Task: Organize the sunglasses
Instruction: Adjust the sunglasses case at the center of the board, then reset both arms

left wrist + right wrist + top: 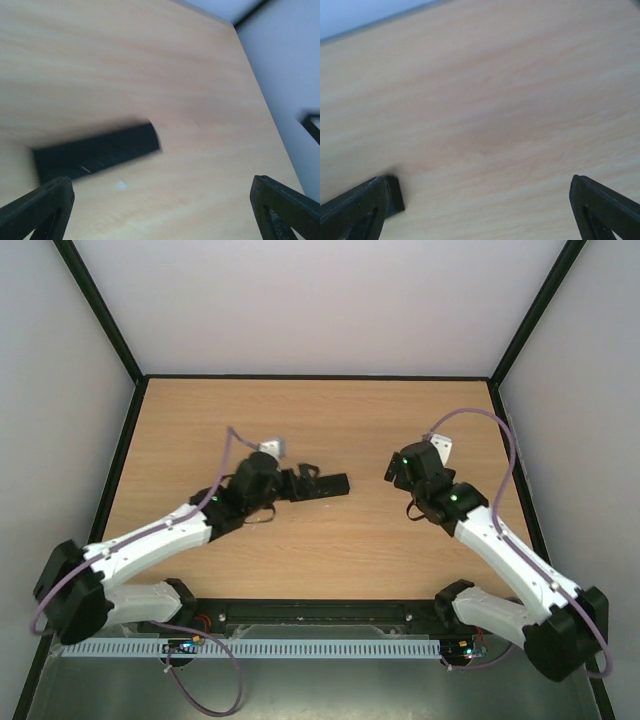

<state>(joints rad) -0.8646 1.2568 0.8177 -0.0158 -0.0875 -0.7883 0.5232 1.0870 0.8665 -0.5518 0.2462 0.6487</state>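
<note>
Gaping wide, two hands: left hand [160, 200], right hand [480, 200]; one black case [95, 152].

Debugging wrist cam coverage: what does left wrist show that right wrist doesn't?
Only left wrist: the whole black case, blurred, lying on the table ahead of the left tool; a side wall at right. Only right wrist: the right tool over bare wood, with a wall strip at top left. Both: the same wooden table, fingers spread wide, nothing held.
</note>
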